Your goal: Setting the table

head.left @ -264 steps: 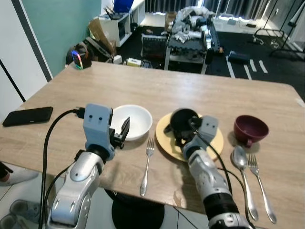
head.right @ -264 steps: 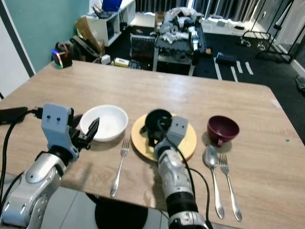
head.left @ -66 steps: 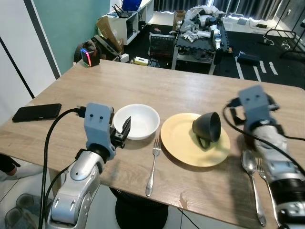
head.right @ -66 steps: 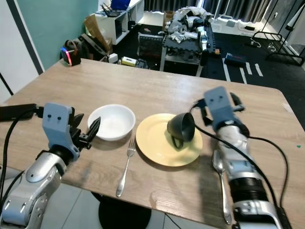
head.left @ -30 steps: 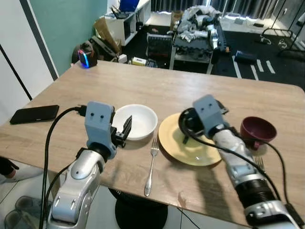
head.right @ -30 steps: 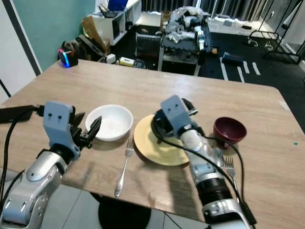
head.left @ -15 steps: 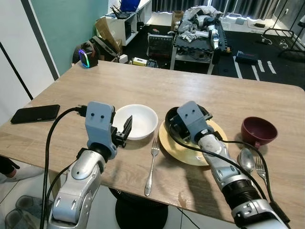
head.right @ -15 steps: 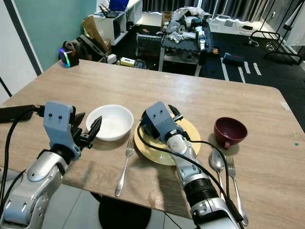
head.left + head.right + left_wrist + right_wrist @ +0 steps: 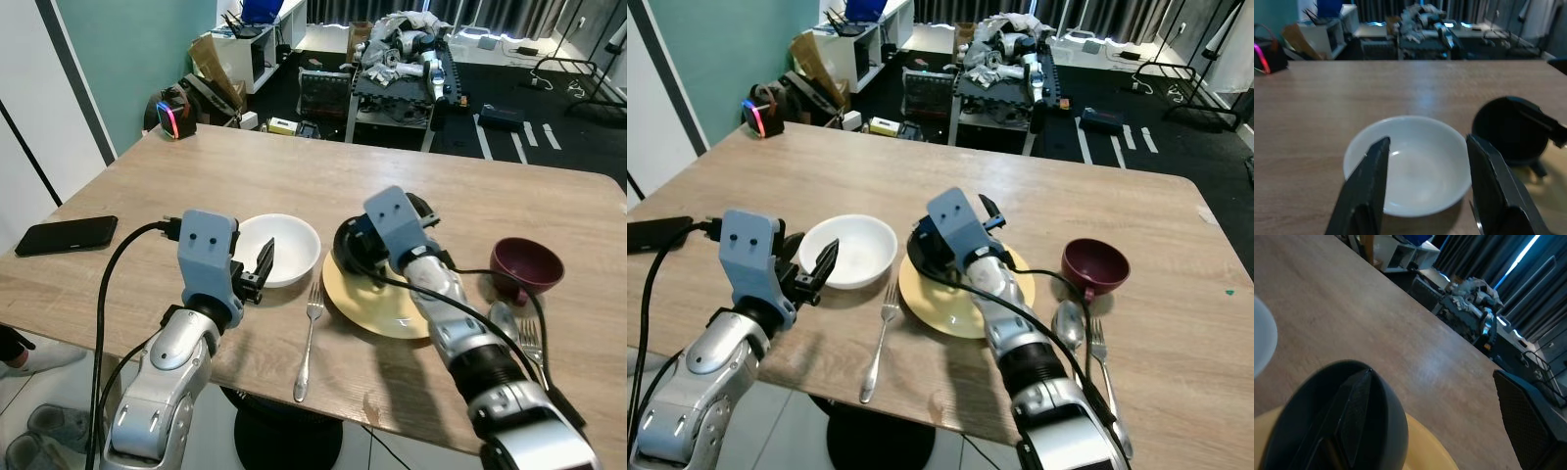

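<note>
Hanging above yellow plate (image 9: 392, 311): black cup (image 9: 355, 253)

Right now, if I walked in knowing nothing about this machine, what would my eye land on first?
Probably the right gripper, reaching over the yellow plate mid-table with one black finger inside the black cup that hangs above the plate. Next, the left gripper hovering near the table's front edge with fingers spread before the white bowl. A maroon cup stands to the right, beside a spoon and fork.
</note>
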You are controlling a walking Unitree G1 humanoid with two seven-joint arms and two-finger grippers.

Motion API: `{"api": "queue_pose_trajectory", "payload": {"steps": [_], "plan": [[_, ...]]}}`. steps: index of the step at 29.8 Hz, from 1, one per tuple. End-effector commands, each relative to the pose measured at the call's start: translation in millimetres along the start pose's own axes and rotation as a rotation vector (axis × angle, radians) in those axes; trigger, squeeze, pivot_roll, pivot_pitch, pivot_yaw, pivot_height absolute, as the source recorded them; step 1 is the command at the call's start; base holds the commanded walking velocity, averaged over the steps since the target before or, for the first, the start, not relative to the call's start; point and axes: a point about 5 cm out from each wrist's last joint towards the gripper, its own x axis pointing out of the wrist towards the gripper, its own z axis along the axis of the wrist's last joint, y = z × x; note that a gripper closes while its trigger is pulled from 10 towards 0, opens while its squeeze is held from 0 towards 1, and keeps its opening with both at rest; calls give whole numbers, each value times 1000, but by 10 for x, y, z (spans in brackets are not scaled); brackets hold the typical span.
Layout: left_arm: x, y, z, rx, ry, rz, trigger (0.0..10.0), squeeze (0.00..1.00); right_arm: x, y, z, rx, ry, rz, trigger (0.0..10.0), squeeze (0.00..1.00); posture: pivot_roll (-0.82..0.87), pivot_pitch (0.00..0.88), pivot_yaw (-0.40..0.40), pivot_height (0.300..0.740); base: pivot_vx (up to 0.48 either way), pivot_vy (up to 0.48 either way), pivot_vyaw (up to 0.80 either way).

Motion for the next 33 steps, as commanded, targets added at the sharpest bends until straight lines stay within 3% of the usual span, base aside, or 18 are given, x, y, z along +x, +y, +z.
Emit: {"api": "queue_pose_trajectory", "payload": {"steps": [1,11,15,19,22,25,33], "plan": [[-32,23,-29,14,15,19,10000,0,33,47,30,-14,0,-16,10000,0,78,0,43,740,0,0,0],[-56,32,-39,19,18,32,10000,0,102,107,30,-55,29,-53,10000,0,92,0,32,740,0,0,0],[-60,40,-39,21,18,33,10000,0,116,-68,33,-40,2,-78,10000,0,87,0,36,740,0,0,0],[-62,42,-41,21,19,32,10000,0,113,-122,49,-28,-30,-55,10000,0,81,0,39,740,0,0,0],[-51,31,-44,15,20,26,10000,0,99,-258,1,-67,-43,-32,10000,0,68,0,47,740,0,0,0],[-38,22,-43,13,19,22,10000,0,97,-291,-46,-101,-28,-26,10000,0,67,0,50,740,0,0,0],[-21,20,-28,14,16,15,10000,0,107,-231,-131,-198,10,23,10000,0,76,0,55,740,0,0,0]]}}
